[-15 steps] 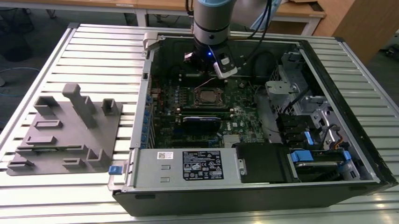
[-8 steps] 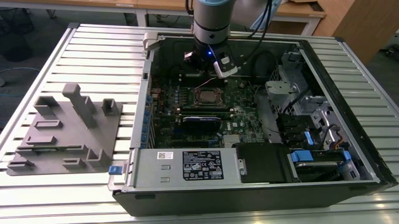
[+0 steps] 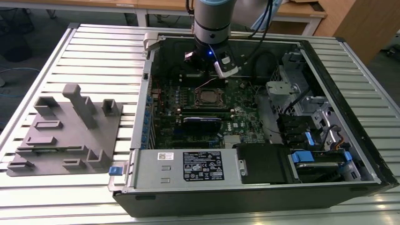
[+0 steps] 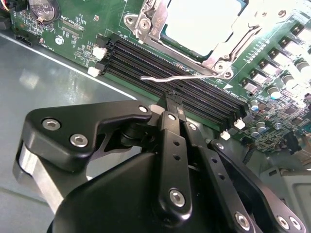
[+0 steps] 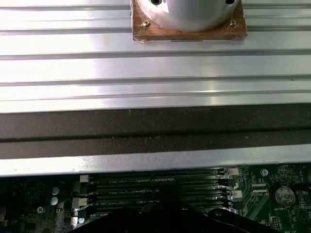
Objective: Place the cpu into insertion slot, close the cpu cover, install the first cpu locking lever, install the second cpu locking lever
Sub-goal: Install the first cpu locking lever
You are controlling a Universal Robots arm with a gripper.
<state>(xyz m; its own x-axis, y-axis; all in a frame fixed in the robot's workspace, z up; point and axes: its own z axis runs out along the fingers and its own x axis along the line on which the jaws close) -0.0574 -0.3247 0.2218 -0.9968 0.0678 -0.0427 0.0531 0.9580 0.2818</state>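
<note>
The cpu (image 4: 201, 22), with a pale silver-grey top, lies in the insertion slot (image 3: 208, 97) on the motherboard. The silvery cpu cover (image 4: 232, 34) lies down around it as a frame. A thin silver locking lever (image 4: 165, 77) juts from the socket's corner over the black memory slots (image 4: 184, 87), and its end is free. In the second wrist view my gripper (image 4: 173, 98) is shut, with its black fingers pressed together and nothing seen between them. Its tips hover just short of that lever. In the exterior view the arm (image 3: 209, 33) reaches down into the case behind the socket.
The open computer case (image 3: 142, 117) lies on a slatted metal table (image 3: 93, 51). A grey fixture block (image 3: 69, 126) stands at the exterior view's left. A power supply box (image 3: 187, 166) and drive bays with blue tabs (image 3: 312, 154) fill the case's near side. A coin battery (image 4: 43, 7) sits on the board.
</note>
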